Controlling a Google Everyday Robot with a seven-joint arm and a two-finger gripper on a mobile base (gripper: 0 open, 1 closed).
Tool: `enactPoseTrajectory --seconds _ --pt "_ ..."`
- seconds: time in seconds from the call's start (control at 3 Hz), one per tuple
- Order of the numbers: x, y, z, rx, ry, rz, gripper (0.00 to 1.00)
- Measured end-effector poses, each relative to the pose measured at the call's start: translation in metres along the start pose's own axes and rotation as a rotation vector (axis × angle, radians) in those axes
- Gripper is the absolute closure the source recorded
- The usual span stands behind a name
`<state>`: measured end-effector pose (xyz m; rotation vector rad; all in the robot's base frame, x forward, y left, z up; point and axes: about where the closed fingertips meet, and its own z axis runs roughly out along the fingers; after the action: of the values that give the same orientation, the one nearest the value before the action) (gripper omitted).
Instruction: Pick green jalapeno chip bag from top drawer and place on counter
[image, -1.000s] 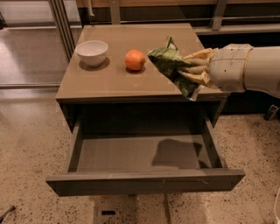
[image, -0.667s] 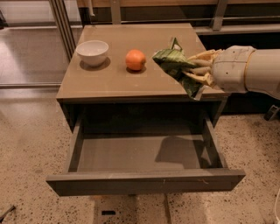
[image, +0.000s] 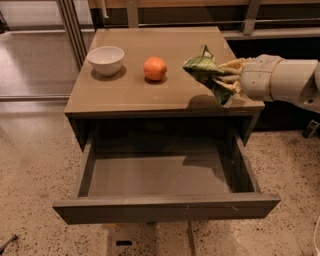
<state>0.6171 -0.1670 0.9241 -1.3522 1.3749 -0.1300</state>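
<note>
Chip bag (image: 204, 70) in jaws over counter (image: 130, 95), orange (image: 155, 68) near.

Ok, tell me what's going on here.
The robot's pincer, reaching in from the right, is shut on the green jalapeno chip bag and holds it over the right side of the counter, not yet released. The top drawer below stands pulled open. A white bowl and an orange fruit sit on the counter.

The gripper (image: 223, 76) hangs over the counter (image: 150, 95); the green jalapeno chip bag (image: 201, 69) is partly hidden between its fingers (image: 233, 64); behind them the arm (image: 295, 82) is cut off.
</note>
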Motion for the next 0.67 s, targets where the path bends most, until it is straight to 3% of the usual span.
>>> enactPoseTrajectory --seconds 0.67 --pt "0.036 -0.020 0.053 -0.026 0.024 -0.027 1.00"
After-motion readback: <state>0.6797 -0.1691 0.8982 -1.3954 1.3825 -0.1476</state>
